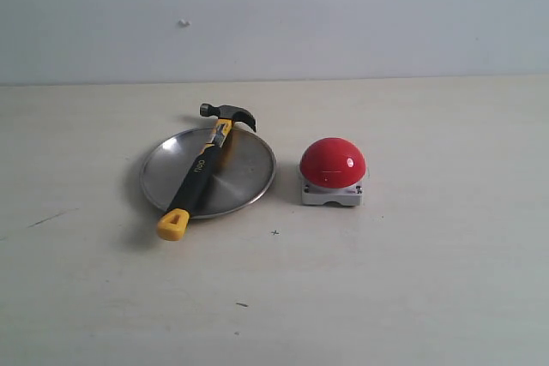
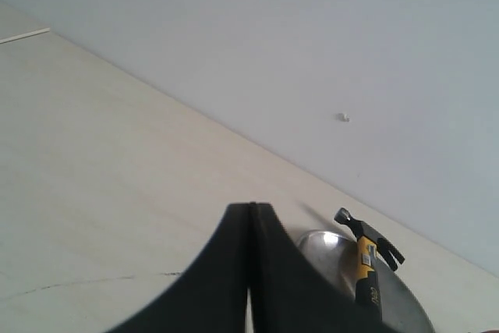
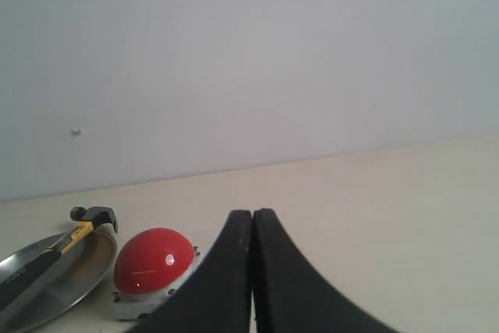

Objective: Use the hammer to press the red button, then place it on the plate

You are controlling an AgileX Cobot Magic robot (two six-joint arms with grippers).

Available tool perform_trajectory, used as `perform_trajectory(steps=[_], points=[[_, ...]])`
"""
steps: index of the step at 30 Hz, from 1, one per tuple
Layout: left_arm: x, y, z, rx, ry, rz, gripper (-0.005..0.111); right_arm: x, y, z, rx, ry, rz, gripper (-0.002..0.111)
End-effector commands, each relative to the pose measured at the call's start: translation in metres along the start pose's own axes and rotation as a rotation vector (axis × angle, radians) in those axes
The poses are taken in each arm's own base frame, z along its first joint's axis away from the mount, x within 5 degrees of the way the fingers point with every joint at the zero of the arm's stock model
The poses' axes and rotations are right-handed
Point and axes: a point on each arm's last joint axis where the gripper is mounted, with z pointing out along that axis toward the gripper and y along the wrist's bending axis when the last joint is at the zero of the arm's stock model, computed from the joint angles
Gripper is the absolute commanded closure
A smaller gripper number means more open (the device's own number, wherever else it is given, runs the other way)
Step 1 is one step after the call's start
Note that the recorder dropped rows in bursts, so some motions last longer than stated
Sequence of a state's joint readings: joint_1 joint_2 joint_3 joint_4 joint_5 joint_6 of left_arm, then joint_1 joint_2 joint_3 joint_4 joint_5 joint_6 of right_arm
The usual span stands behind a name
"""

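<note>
Exterior view, surface: a pale tabletop (image 1: 412, 289) runs back to a plain light wall (image 1: 360, 15) (one small speck (image 1: 183, 23) sits on it).
Exterior view, plate: the round silver plate (image 1: 249, 173) lies flat on the tabletop at 9 o'clock from the red button (image 1: 333, 163), near it but not touching.
Exterior view, hammer: the hammer (image 1: 202, 173) lies on a slant across the plate. Its dark head is past the rim at about 1 o'clock, and its yellow end cap juts over the rim at about 7 o'clock.
Exterior view, red button: a glossy dome on a square grey base, upright at 3 o'clock from the plate, with nothing touching it.
Left wrist view, hand: the left gripper (image 2: 251, 210) has its two black fingers pressed together, with nothing between them.
Left wrist view, task things: beyond the fingers, the hammer's head and yellow neck show over the plate's shiny rim, well apart from the gripper.
Right wrist view, hand: the right gripper (image 3: 253, 214) also has its fingers pressed flat against each other, holding nothing.
Right wrist view, task things: the red button stands just beside the plate. The hammer's handle lies in the dish and its head is at the far rim (all of it apart from the gripper).
</note>
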State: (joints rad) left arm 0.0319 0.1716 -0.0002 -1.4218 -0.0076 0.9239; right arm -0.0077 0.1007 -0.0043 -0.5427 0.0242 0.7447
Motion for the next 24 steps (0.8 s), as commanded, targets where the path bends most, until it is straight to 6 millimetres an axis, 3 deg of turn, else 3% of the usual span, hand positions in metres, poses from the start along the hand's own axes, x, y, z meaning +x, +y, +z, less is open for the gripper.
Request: perform_trajectory(steps=[1,7,24], points=[[-0.0004,0.0,-0.0006,0.001,-0.007,0.004,0.107,-0.0031,0.0026,-0.0007,-0.028,-0.05,-0.052,0.108],[-0.0004,0.0,-0.0006,0.001,-0.007,0.004,0.107,-0.0029,0.0014,-0.0006,-0.017,-0.046,0.031,0.108],[-0.0004,0.0,-0.0006,0.001,-0.007,0.004,0.107,-0.0029,0.0014,-0.0006,-0.017,-0.046,0.031,0.108]])
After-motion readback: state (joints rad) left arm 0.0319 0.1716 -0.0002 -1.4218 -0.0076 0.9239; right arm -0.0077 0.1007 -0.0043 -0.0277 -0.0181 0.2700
